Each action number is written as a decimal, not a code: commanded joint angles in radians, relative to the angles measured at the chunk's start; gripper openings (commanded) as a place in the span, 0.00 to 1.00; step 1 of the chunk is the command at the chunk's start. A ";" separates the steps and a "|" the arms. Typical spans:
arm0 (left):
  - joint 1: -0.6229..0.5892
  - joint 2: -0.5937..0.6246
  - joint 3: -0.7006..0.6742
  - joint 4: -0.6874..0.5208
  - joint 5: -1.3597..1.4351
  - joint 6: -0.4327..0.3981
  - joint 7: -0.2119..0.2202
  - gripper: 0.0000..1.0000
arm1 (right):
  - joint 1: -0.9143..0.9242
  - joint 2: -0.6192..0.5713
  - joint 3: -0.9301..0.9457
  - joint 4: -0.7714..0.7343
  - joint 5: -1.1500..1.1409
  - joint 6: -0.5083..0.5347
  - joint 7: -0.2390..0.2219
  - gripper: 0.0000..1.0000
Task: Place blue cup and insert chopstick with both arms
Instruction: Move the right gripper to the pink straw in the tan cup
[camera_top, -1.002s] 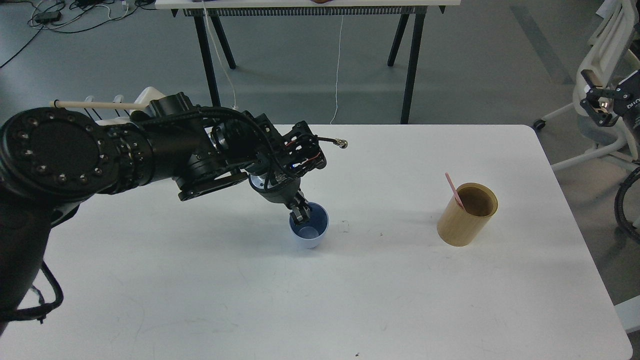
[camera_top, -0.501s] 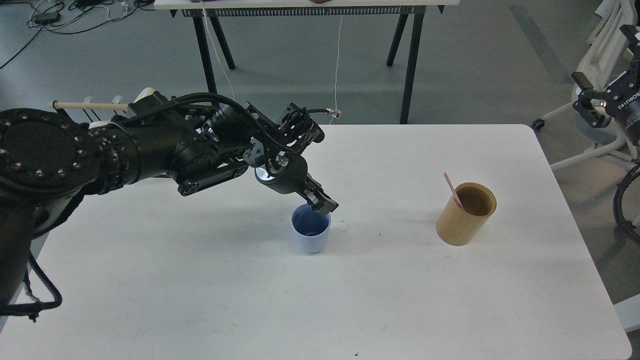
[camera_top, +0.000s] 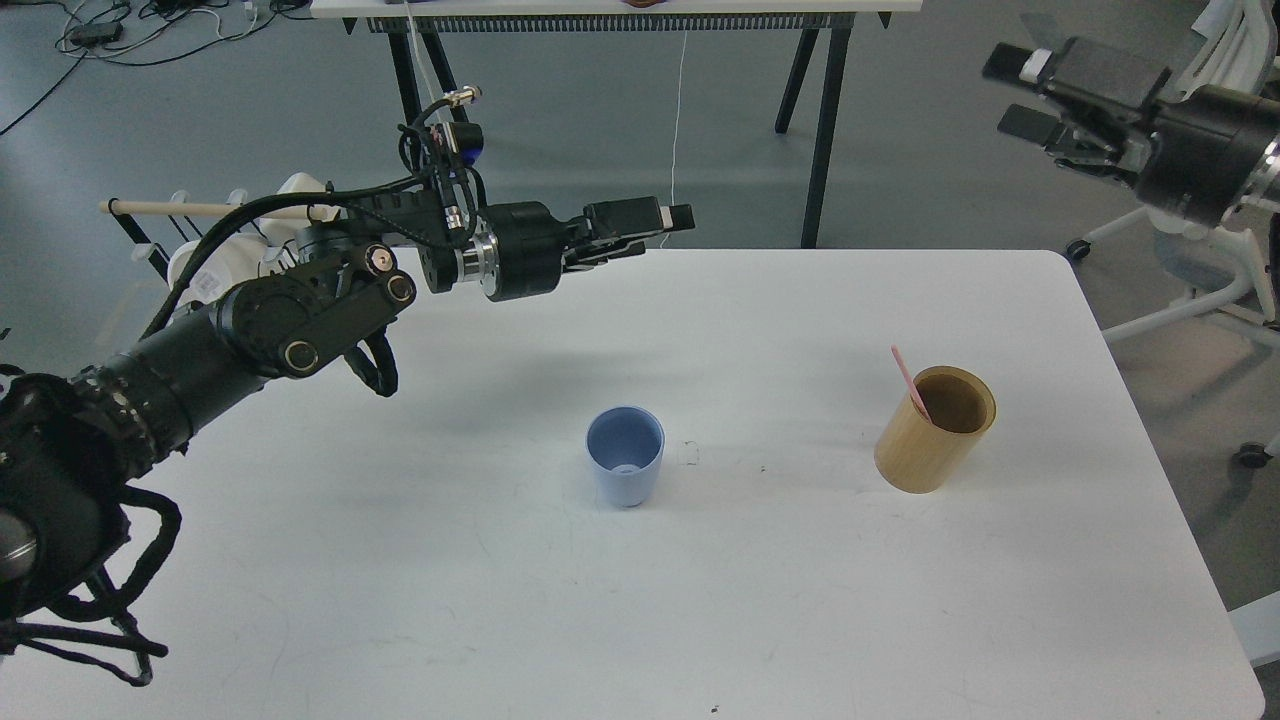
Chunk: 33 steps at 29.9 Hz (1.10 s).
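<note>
The blue cup (camera_top: 625, 468) stands upright and empty on the white table (camera_top: 700, 600), near its middle. The pink chopstick (camera_top: 908, 380) leans inside the tan cylindrical holder (camera_top: 932, 435) on the right side of the table. My left gripper (camera_top: 668, 218) is raised above the table's far edge, well up and behind the cup, pointing right, empty, with its fingers apart. My right gripper (camera_top: 1012, 92) is high at the upper right, off the table, pointing left, open and empty.
A rack with a pale wooden rod (camera_top: 200, 210) and white mugs (camera_top: 300, 195) stands at the table's far left, behind my left arm. A black-legged table (camera_top: 820, 130) is beyond the far edge. A white chair (camera_top: 1210, 280) stands to the right.
My left gripper has let go of the blue cup and lifted up and back; the cup stays upright on the table. My right arm has swung in higher and further left.
</note>
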 joint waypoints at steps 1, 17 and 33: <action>0.027 0.003 -0.073 -0.033 -0.018 0.024 0.000 0.95 | -0.065 -0.050 -0.041 0.104 -0.241 -0.263 0.010 0.99; 0.032 0.023 -0.096 -0.040 -0.296 0.116 0.000 0.97 | -0.177 -0.018 -0.314 0.036 -0.504 -0.701 0.010 0.98; 0.086 0.051 -0.097 -0.038 -0.298 0.118 0.000 0.98 | -0.220 0.169 -0.323 -0.091 -0.515 -0.710 0.010 0.75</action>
